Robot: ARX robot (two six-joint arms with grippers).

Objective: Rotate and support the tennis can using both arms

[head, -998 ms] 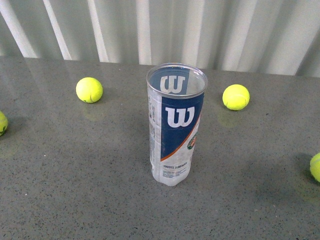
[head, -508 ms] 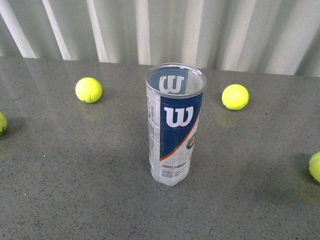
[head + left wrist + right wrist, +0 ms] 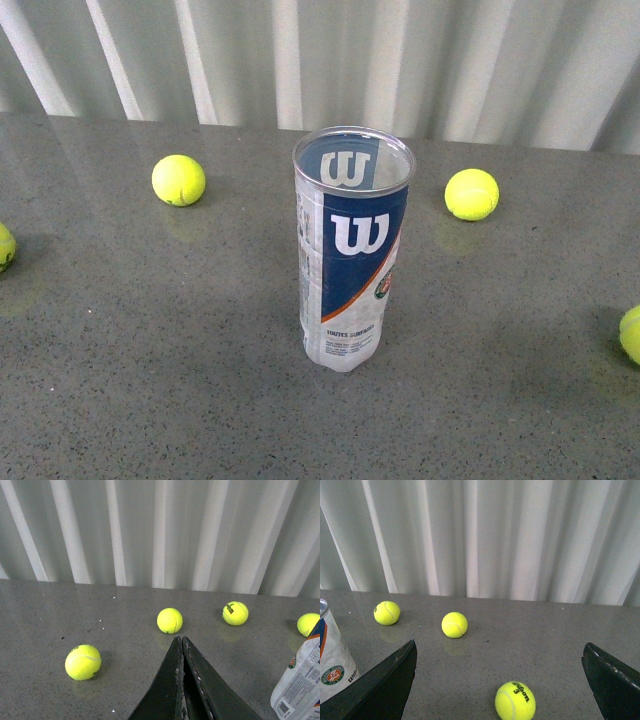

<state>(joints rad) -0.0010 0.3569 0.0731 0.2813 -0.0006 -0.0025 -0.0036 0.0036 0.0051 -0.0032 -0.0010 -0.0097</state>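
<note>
Standing upright and open-topped at the middle of the desk (image 3: 120, 380), the tennis can (image 3: 350, 250) is touched by neither arm. The left gripper (image 3: 182, 645) is pressed together; the right gripper (image 3: 500, 672) is spread wide. With tennis balls at ten (image 3: 179, 180) and two o'clock (image 3: 472, 194), the light can could be toppled by a one-sided push.

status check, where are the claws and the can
Left claw shut, empty. Right claw open, empty. Tall clear plastic tennis can with navy label upright, untouched. Yellow tennis balls scattered around it, none touching.
</note>
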